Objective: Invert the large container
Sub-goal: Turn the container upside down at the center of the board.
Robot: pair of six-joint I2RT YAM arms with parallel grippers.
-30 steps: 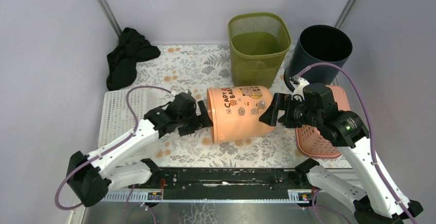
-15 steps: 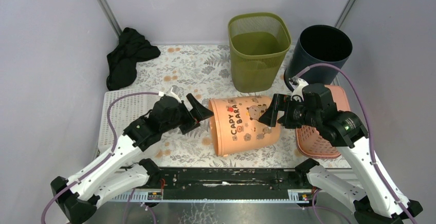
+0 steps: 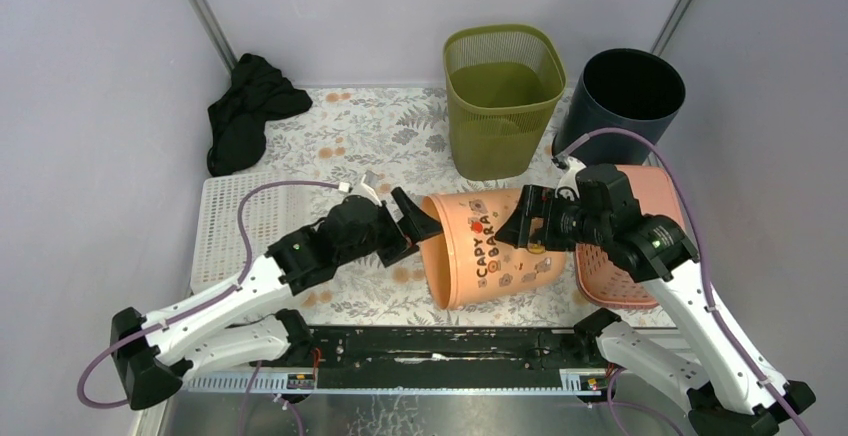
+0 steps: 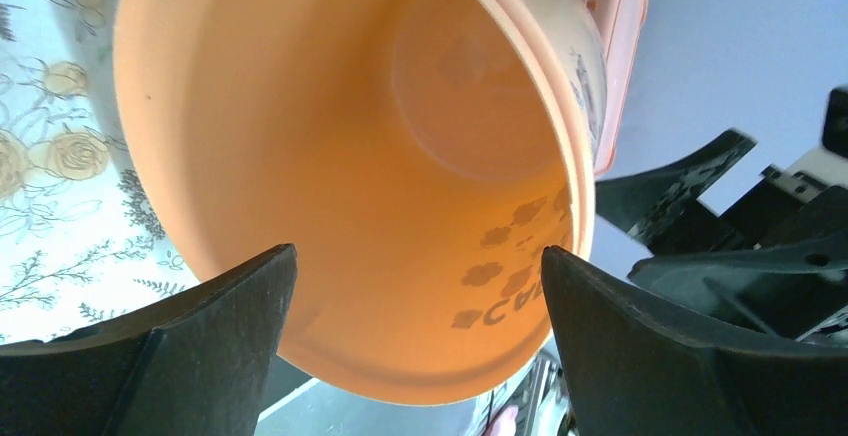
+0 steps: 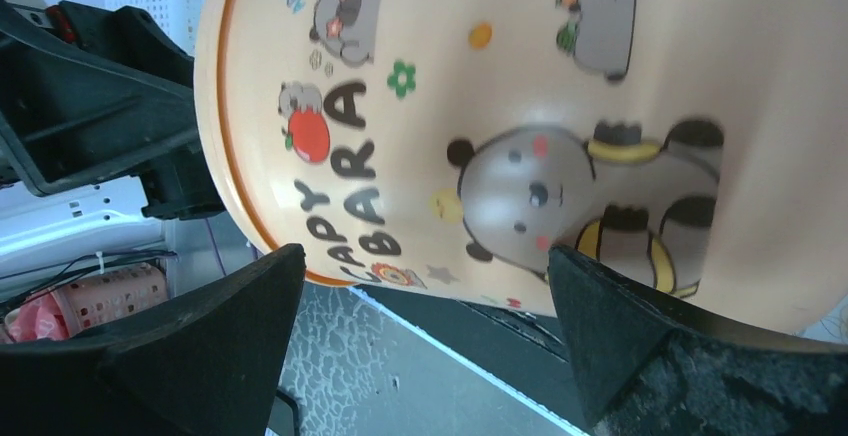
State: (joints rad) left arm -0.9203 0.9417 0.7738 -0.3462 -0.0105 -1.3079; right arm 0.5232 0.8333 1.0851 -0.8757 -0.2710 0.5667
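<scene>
The large container is an orange "CAPY BARA" bucket (image 3: 490, 246). It is tilted on its side at the table's middle, its mouth facing left and down toward the near edge. My left gripper (image 3: 415, 224) is open at the rim. The left wrist view looks into the bucket's inside (image 4: 350, 136), with the left gripper (image 4: 420, 346) spread below the rim. My right gripper (image 3: 520, 226) is open against the bucket's printed wall near its base. The wall (image 5: 500, 106) fills the right wrist view above the right gripper (image 5: 425, 336). Neither gripper is closed on the bucket.
A green mesh bin (image 3: 503, 96) and a dark round bin (image 3: 630, 91) stand at the back right. A pink basket (image 3: 625, 276) lies under the right arm. A black cloth (image 3: 245, 111) lies at the back left. A white perforated mat (image 3: 235, 226) lies at the left.
The bucket has turned and shifted right, its mouth swinging down toward the near edge. My left gripper has followed the rim to the right. My right gripper has edged left.
</scene>
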